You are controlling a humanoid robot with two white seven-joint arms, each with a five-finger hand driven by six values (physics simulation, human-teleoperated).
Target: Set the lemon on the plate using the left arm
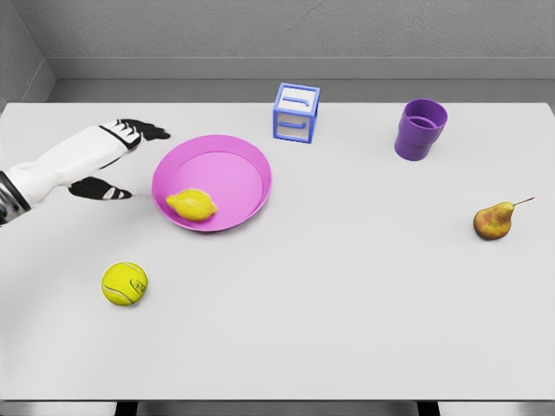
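Head view: lemon [192, 204] lies inside the plate [247, 165], toward its near-left rim, yellow, dimpled skin, oval with a small nipple end. Plate is a shallow round dish, glossy magenta plastic look, raised rim, sitting left of middle on the worktop [329, 295]. Left hand [117, 160] just beside the plate's left rim, not touching the lemon; black fingers spread, thumb apart from the others, holding nothing; white forearm comes in from the worktop's left edge. Tennis ball [125, 283], fuzzy yellow-green with a seam line, near the front-left, apart from the plate. Toy block [297, 112], blue-and-white cube, stands near the back edge, just right of the plate. Purple cup [421, 129], ribbed, upright, toward the back-right. Pear [496, 220], brown-yellow with stem, lying near the right edge. Worktop is flat, matte light grey; grey wall behind.
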